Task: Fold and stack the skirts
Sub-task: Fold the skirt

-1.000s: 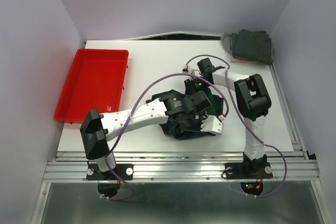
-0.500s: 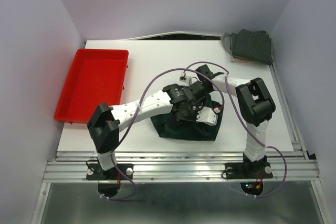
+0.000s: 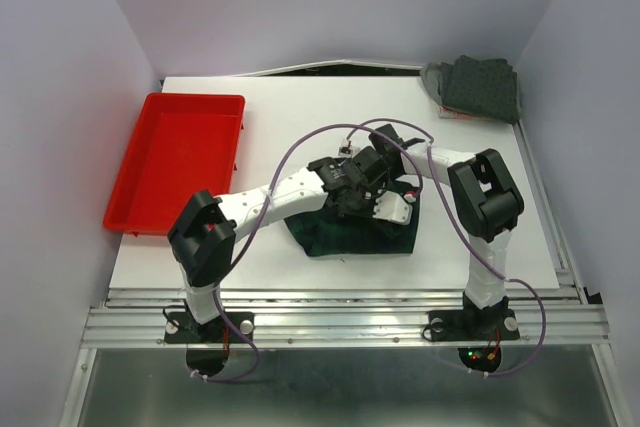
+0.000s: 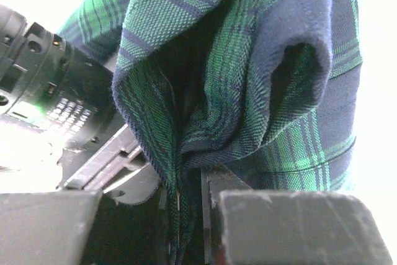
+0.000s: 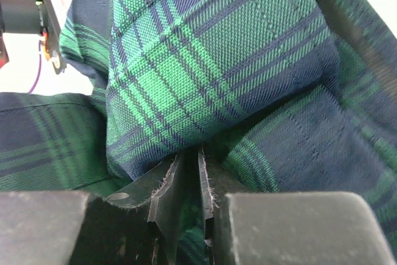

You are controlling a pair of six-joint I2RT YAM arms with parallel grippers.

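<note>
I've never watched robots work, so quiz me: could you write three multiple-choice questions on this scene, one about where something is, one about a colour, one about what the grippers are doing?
1. The red tray sits:
A) on the left side of the table
B) in the far right corner
C) in a gripper

2. The skirt between the arms is:
A) plain yellow
B) green and navy plaid
C) red striped

3. The left gripper and right gripper are:
A) wide open in the air
B) gripping the tray
C) each shut on the skirt

Answers:
1 A: the top view shows it by the left edge.
2 B: both wrist views show the plaid.
3 C: each wrist view shows cloth pinched between the fingers.
</note>
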